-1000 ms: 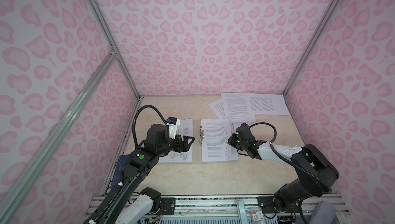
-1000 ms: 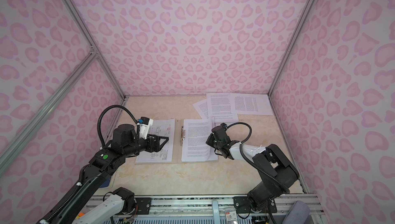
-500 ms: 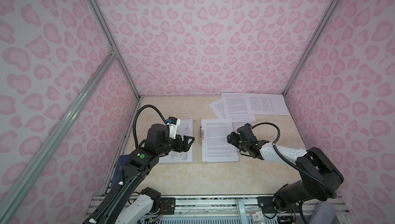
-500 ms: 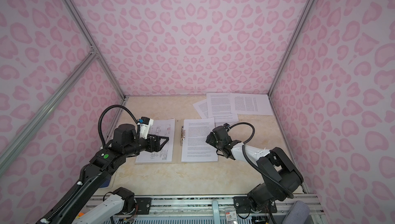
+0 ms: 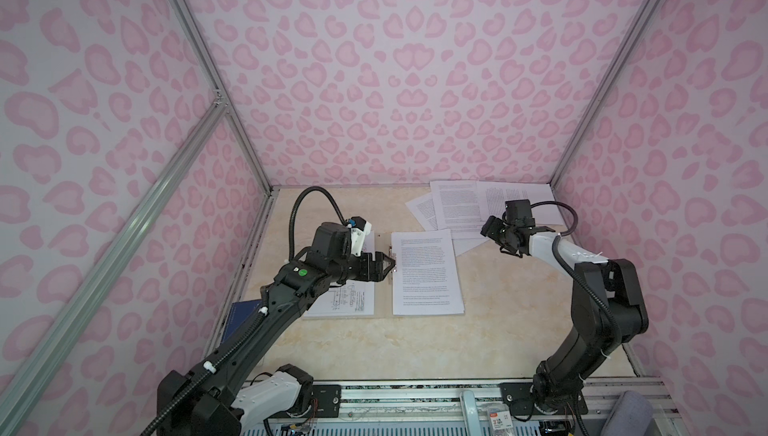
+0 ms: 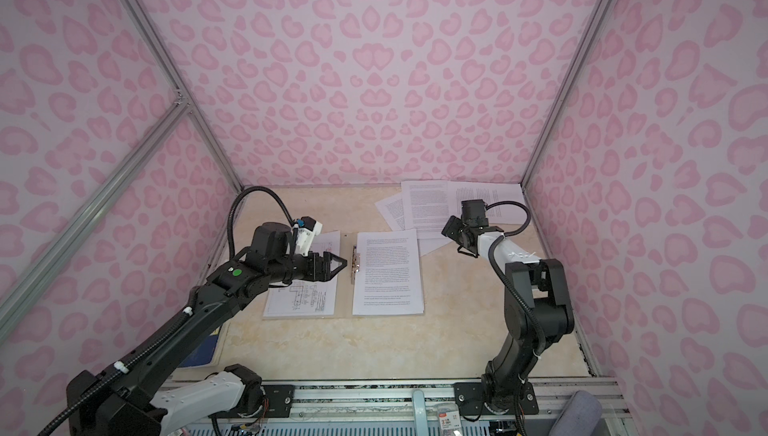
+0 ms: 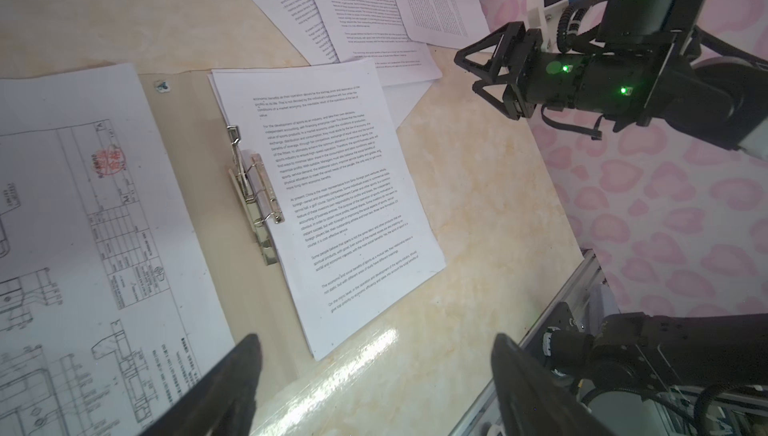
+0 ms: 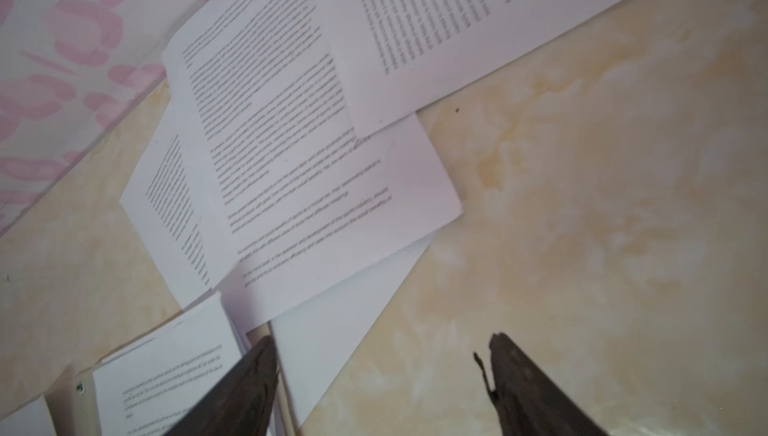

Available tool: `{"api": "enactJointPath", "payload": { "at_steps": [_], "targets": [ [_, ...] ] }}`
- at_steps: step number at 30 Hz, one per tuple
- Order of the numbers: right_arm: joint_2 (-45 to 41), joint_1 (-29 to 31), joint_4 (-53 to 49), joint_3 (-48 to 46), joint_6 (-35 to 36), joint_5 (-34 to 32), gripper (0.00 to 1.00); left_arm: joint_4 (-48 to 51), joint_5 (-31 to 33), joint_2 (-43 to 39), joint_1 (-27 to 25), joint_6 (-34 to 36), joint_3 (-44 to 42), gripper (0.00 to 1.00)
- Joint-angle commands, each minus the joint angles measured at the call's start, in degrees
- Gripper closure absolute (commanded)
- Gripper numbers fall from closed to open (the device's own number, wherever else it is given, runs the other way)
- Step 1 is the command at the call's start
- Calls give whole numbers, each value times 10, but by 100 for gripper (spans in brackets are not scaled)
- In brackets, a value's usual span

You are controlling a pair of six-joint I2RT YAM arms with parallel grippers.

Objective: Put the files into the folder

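Note:
The folder [image 5: 383, 305] lies open on the table, with a metal clip [image 7: 255, 193] at its spine. A drawing sheet [image 5: 349, 301] covers its left leaf. A printed text sheet [image 5: 426, 272] lies on its right leaf. My left gripper [image 5: 392, 265] hovers open well above the clip; in the left wrist view its fingers [image 7: 253, 355] stand wide with only table between them. My right gripper [image 5: 491, 238] is raised and open, empty, beyond the text sheet's far right corner. Several loose files [image 5: 453, 205] lie fanned at the back right, close under it [image 8: 282, 143].
A dark blue book [image 5: 243, 319] lies at the front left, partly under my left arm. Pink patterned walls [image 5: 415, 80] close in the back and both sides. A metal rail [image 5: 415, 388] runs along the front edge.
My right gripper opened at the text sheet's right edge, let it go, then rose and drew back to the right toward the loose files. The left arm has moved a little.

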State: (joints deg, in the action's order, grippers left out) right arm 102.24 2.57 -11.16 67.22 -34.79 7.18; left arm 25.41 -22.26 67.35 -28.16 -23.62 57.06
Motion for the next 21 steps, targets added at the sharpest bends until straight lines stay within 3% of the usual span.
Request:
{"api": "enactJointPath", "payload": {
  "at_steps": [1,8,14,21],
  "targets": [
    [53,-37,-32,49,49,41,26,-29,-6,44,-17,-19,33,13],
    [155,-82,-42,129,45,116,41,-33,-11,122,-40,-31,87,14],
    [188,-84,-24,135,33,161,46,-37,-14,147,-41,-35,97,14],
    [199,-85,-20,137,11,181,58,-36,-11,151,-41,-38,97,15]
  ]
}}
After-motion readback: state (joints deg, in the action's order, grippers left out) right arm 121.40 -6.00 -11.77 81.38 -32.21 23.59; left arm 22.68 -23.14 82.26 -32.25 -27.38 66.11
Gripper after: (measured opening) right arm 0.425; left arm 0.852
